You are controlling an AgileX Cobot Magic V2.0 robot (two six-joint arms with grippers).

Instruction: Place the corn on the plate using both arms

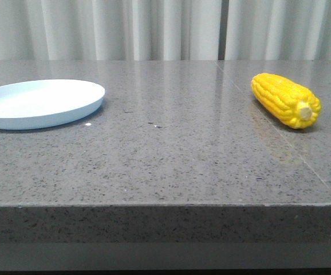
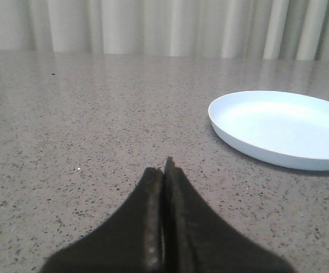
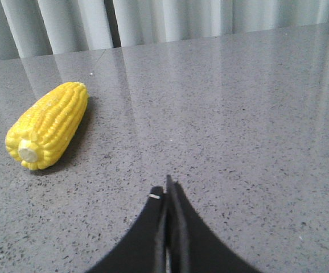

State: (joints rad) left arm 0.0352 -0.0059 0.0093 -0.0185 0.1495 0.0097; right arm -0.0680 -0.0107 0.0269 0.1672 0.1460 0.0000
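Our right hand [image 3: 167, 190] and left hand [image 2: 164, 170] are pressed together — the corn [image 1: 286, 100] looks hard, shiny and slippery, and it lies untouched on the table.

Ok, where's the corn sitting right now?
In the front view the corn lies on the right side of the table, far from the plate at the left edge, untouched by either tool.

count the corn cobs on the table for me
1. The corn lies on its side on the table's right part, far from the plate at the left. None seems hidden.
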